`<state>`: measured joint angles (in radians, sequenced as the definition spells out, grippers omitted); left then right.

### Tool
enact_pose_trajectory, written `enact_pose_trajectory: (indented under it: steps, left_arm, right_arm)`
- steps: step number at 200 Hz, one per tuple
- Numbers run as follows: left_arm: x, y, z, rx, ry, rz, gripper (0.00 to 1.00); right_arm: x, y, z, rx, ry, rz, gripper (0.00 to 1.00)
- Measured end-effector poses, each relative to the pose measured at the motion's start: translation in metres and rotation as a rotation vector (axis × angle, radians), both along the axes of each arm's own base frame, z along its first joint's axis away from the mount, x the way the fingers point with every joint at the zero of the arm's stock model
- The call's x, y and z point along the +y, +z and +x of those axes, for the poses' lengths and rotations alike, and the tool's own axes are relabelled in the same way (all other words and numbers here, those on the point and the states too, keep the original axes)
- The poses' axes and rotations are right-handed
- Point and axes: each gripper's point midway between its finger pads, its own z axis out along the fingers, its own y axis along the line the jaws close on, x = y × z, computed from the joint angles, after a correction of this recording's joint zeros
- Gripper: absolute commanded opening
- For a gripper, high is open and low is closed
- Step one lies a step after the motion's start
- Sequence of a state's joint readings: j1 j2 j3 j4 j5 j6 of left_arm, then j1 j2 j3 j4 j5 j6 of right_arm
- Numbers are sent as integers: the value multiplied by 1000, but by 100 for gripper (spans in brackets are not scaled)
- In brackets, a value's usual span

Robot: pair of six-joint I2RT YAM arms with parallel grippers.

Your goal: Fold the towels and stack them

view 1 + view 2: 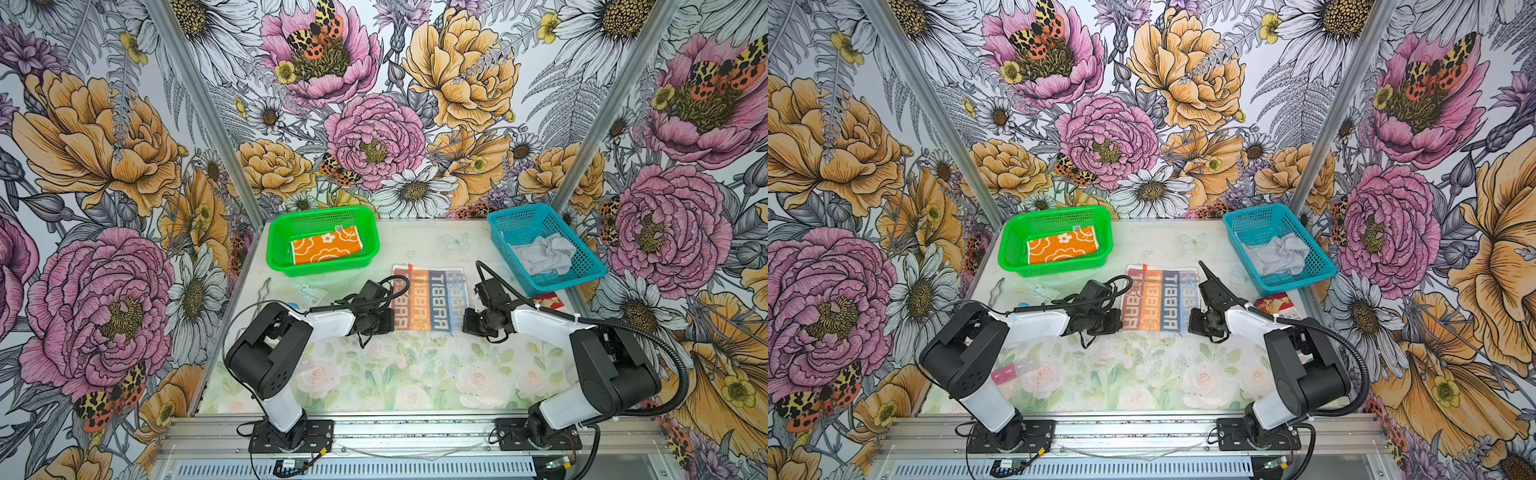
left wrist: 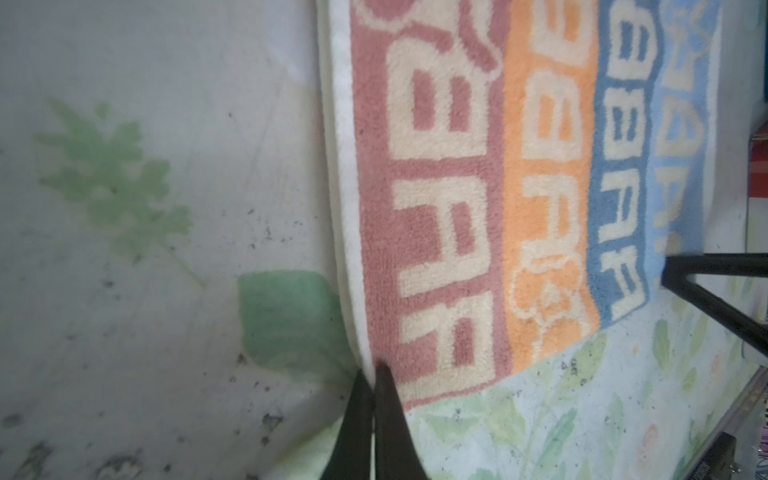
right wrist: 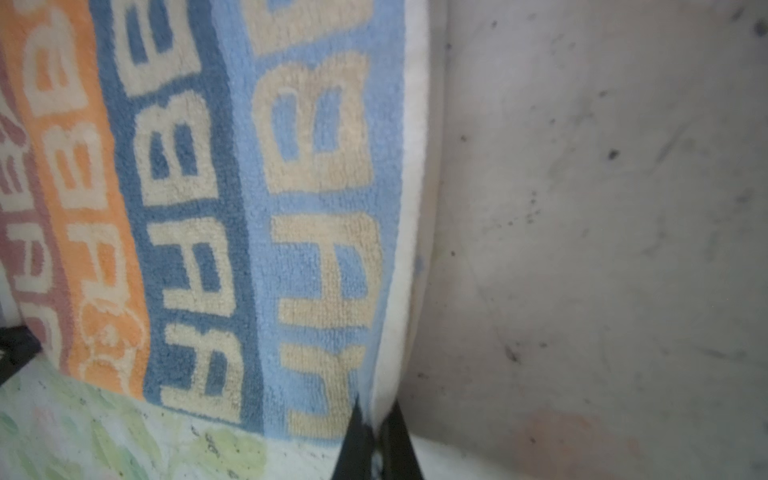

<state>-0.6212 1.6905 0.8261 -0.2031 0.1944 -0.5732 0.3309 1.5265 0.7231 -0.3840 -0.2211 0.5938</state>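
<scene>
The lettered towel (image 1: 428, 299) lies flat on the table (image 1: 415, 374), between the green basket (image 1: 322, 210) and the blue basket (image 1: 569, 280). The left gripper (image 2: 372, 372) and right gripper (image 3: 376, 405) are each pinched narrow on a near-corner hem. Risk: both bites are shallow, so either corner may slip on lifting and skew the fold
</scene>
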Motion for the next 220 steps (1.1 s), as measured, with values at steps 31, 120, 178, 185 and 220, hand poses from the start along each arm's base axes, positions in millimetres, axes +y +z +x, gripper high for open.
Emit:
enact_pose_trajectory:
  steps: [31,120,178,185,220]
  left_arm:
    - [-3,0,-3,1,-9,-1,0]
    - [3,-2,-76,44,-50,-4,0]
    - [15,-1,-124,65,-38,-13,0]
    - [16,0,-128,71,-37,-11,0]
    - [20,11,-135,73,-25,-21,0]
  right_arm:
    - [-1,0,-3,-10,2,3,0]
    - [5,13,-63,-14,39,75,0]
    - [7,37,-96,-62,35,144,0]
    - [8,38,-100,-58,34,153,0]
    - [9,43,-115,-41,32,183,0]
